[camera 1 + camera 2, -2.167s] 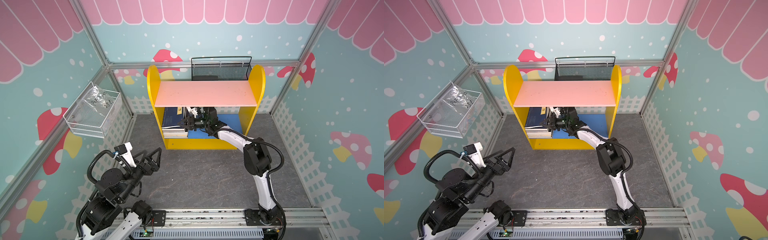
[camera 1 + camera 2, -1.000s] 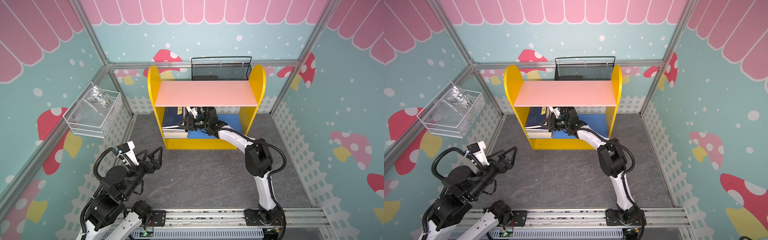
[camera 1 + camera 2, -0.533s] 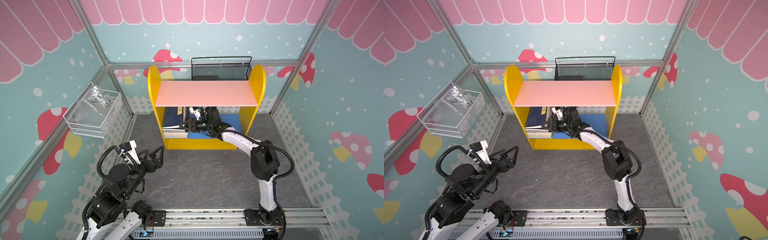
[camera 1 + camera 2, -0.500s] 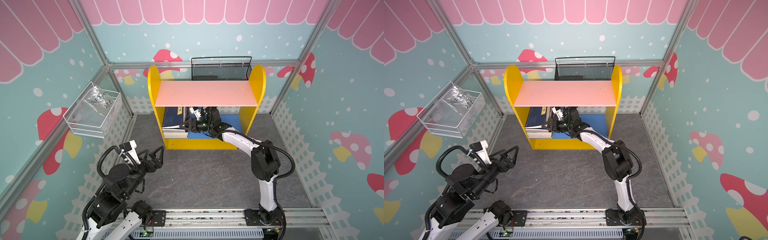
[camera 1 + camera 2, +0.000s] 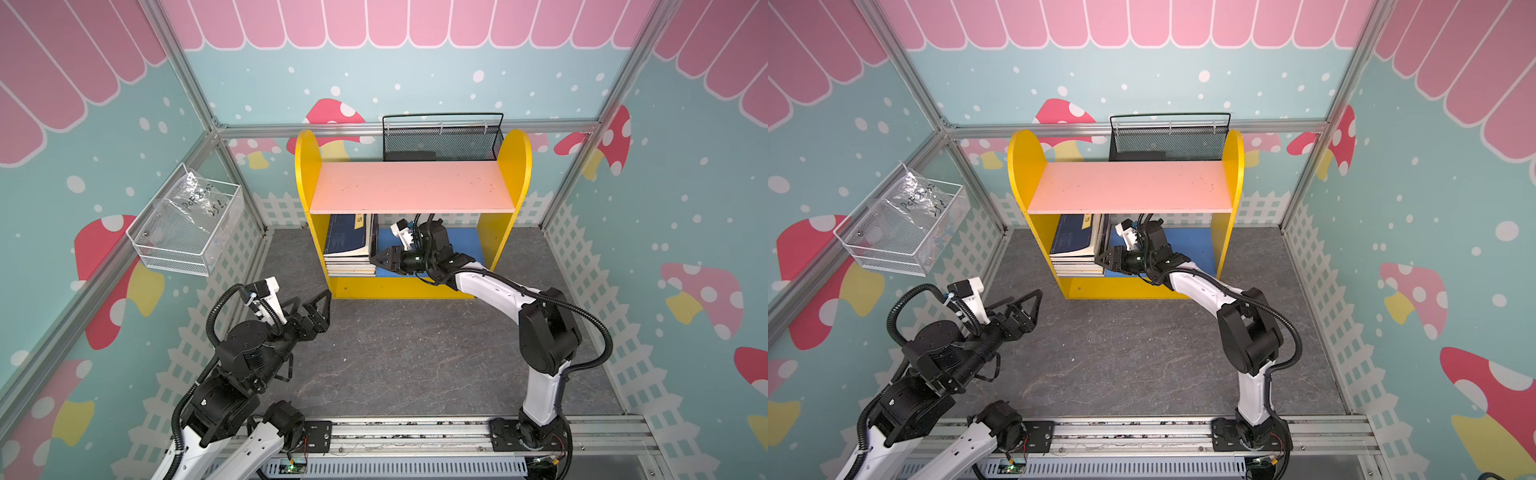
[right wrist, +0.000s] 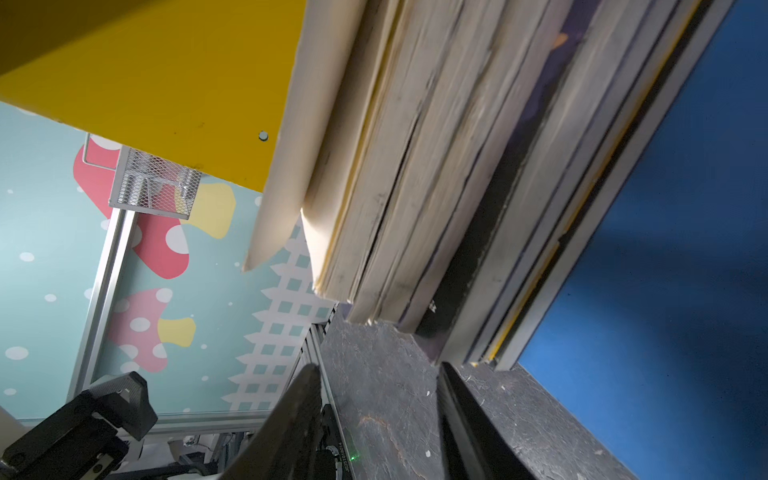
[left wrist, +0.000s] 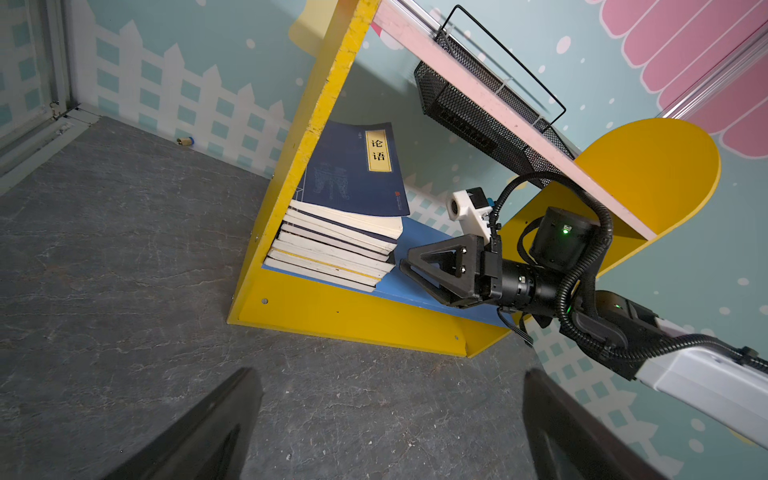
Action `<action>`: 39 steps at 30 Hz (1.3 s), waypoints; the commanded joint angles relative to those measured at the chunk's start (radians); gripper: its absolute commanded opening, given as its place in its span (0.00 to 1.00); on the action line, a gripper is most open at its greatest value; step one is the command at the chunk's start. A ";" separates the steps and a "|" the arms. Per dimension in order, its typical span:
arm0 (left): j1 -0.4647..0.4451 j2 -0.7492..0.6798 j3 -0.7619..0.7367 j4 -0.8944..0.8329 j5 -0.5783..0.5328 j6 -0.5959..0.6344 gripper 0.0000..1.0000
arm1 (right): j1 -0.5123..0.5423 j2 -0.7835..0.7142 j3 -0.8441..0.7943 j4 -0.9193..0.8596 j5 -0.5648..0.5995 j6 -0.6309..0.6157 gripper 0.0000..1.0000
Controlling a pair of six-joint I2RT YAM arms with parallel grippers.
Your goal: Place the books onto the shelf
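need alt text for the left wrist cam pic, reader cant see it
A stack of books, a navy one with a yellow title label on top, lies flat on the shelf's blue lower board against a yellow side panel. The right gripper sits beside the stack, jaws parted and empty. The left gripper is wide open in the foreground.

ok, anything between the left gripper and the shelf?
No. Only bare floor separates the left gripper from the shelf front edge. The left wrist view shows it, and both top views agree.
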 commanded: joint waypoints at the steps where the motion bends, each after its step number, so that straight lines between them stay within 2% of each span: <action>1: 0.003 0.001 -0.007 -0.008 -0.034 0.020 0.99 | -0.008 -0.123 -0.015 0.069 0.036 -0.075 0.49; 6: 0.003 0.044 -0.019 -0.042 -0.062 0.013 0.99 | -0.015 -0.222 -0.157 0.065 0.116 -0.134 0.64; 14: 0.006 0.159 -0.095 -0.025 -0.181 -0.013 0.99 | -0.031 -0.403 -0.443 0.037 0.291 -0.192 0.70; 20: 0.006 0.207 -0.160 0.019 -0.358 0.019 0.99 | -0.037 -0.625 -0.660 -0.049 0.549 -0.279 0.70; 24: 0.020 0.239 -0.201 0.073 -0.541 0.067 0.99 | -0.053 -0.808 -0.753 -0.159 0.867 -0.346 0.74; 27: 0.056 0.273 -0.270 0.239 -0.707 0.158 0.99 | -0.078 -0.942 -0.822 -0.167 1.049 -0.378 0.83; 31: 0.110 0.368 -0.403 0.599 -0.779 0.331 0.99 | -0.113 -1.081 -0.894 -0.140 1.175 -0.437 0.87; 33: 0.156 0.454 -0.478 0.802 -0.812 0.411 0.99 | -0.120 -1.143 -0.930 -0.138 1.234 -0.458 0.94; 37: 0.206 0.647 -0.576 1.111 -0.769 0.490 0.99 | -0.130 -1.230 -0.979 -0.159 1.301 -0.484 0.96; 39: 0.205 0.726 -0.570 1.239 -0.755 0.569 1.00 | -0.134 -1.261 -0.995 -0.179 1.333 -0.482 0.96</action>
